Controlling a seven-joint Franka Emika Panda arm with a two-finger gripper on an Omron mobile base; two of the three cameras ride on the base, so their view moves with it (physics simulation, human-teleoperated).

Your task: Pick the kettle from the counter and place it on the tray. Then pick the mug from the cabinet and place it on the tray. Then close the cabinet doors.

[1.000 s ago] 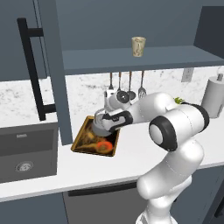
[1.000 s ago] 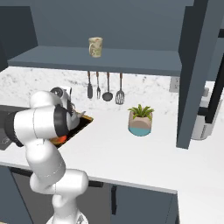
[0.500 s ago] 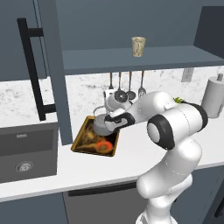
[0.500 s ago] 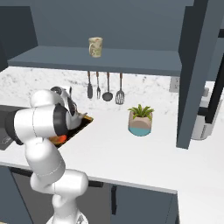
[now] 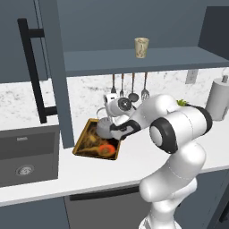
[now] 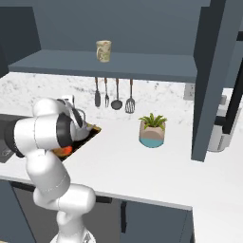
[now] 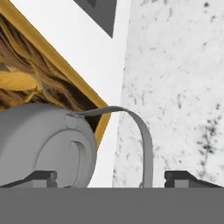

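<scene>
While over the tray (image 5: 85, 142), kettle (image 5: 104, 129) between spread hand (image 7: 111, 179) fingers.

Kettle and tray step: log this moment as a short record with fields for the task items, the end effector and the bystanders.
kettle: over the tray's far end, handle arching up; whether it rests on the tray cannot be told
tray: on the counter, beside the sink
end effector: at the kettle, fingertips either side of its handle; grip unclear
mug: upright on the cabinet shelf
cabinet doors: open
bystanders: plant pot, hanging utensils
</scene>
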